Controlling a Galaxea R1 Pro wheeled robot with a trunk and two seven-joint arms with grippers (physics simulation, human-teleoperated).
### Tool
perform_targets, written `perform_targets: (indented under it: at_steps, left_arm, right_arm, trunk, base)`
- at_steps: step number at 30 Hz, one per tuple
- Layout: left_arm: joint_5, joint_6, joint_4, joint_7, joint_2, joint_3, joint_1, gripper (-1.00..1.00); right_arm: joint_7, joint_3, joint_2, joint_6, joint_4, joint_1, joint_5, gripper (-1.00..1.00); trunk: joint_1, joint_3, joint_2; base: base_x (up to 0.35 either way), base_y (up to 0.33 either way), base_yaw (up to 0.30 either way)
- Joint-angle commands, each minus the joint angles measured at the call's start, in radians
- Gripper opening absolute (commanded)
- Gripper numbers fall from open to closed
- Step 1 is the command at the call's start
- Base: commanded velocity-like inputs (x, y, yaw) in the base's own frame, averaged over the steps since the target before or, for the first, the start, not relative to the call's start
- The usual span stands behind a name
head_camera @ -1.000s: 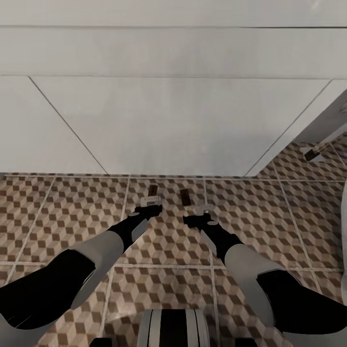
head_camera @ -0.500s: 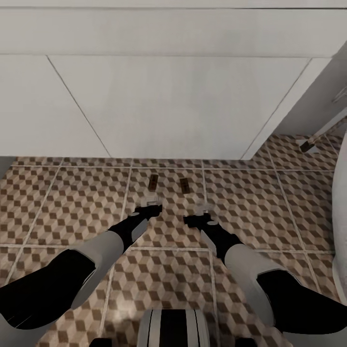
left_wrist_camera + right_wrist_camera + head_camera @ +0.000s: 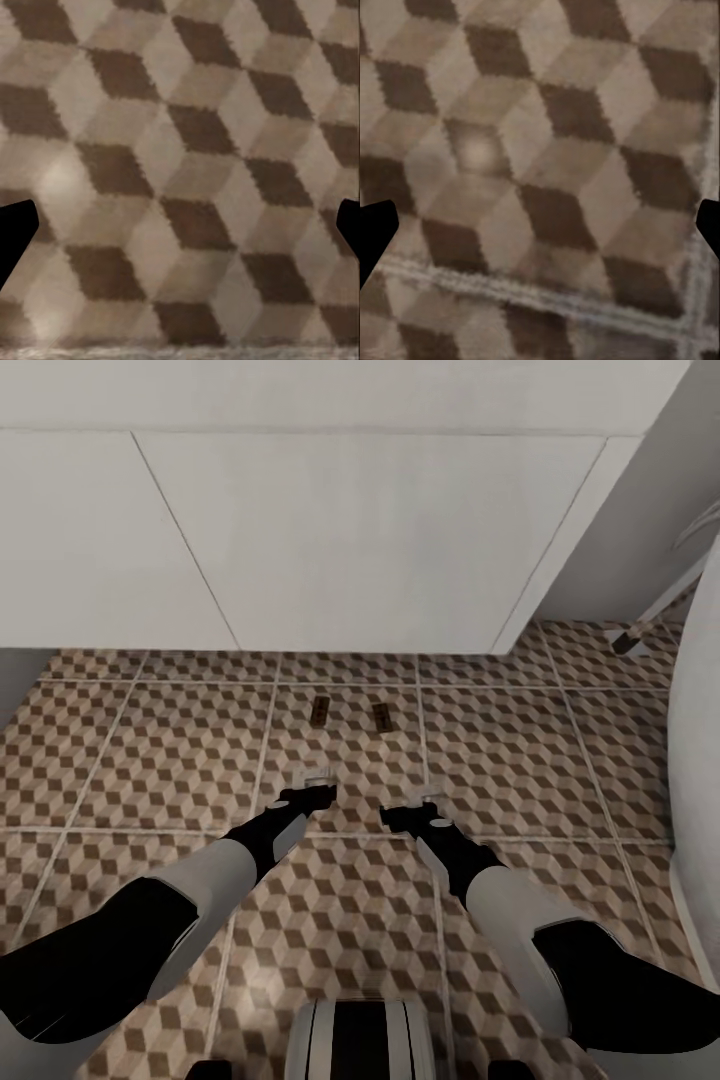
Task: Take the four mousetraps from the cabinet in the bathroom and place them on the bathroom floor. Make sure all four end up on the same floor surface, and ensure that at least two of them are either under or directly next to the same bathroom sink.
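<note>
Underfoot the floor [image 3: 150, 760] is laid in large square tiles printed with brown, beige and white cubes, split by pale grout lines. Straight ahead stands a broad white unit [image 3: 350, 540] with flat, plain fronts divided by thin seams, its lower edge casting a soft shadow on the tiles. At the far right a curved white fixture [image 3: 697, 740] rises from the floor. The light is even and dull.

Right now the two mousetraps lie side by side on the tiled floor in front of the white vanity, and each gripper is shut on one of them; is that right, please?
Not quite. The two mousetraps do lie side by side on the floor before the vanity, but neither is held: the head view shows the left gripper and right gripper apart from them, and both wrist views show open fingers over bare tile.
</note>
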Motion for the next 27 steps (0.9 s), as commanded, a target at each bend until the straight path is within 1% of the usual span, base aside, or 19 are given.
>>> perform_targets:
  at_steps: [1,10,14,20,27]
  left_arm:
    - [0.008,-0.002,0.000,0.004,0.000,-0.009,0.000,1.00]
    - [0.008,-0.002,0.000,0.004,0.000,-0.009,0.000,1.00]
    - [0.008,-0.002,0.001,0.004,0.000,-0.009,0.000,1.00]
    - [0.007,-0.002,0.000,0.004,0.000,-0.009,0.000,1.00]
    - [0.008,-0.002,0.001,0.004,0.000,-0.009,0.000,1.00]
  right_arm:
    - [-0.002,0.003,0.000,0.006,-0.002,0.000,-0.001,1.00]
    - [-0.002,0.003,0.000,0.006,-0.002,0.000,-0.002,1.00]
    - [-0.002,0.003,0.000,0.006,-0.002,0.000,-0.002,1.00]
    - [-0.002,0.003,0.000,0.006,-0.002,0.000,-0.002,1.00]
    - [-0.002,0.003,0.000,0.006,-0.002,0.000,-0.002,1.00]
  trunk:
    - [-0.001,0.000,0.000]
    - [-0.001,0.000,0.000]
    - [-0.001,0.000,0.000]
    - [-0.001,0.000,0.000]
    - [-0.001,0.000,0.000]
  base:
    - [-0.278,0.000,0.000]
    - [-0.277,0.000,0.000]
    - [-0.199,0.000,0.000]
    - [-0.085,0.000,0.000]
    - [-0.025,0.000,0.000]
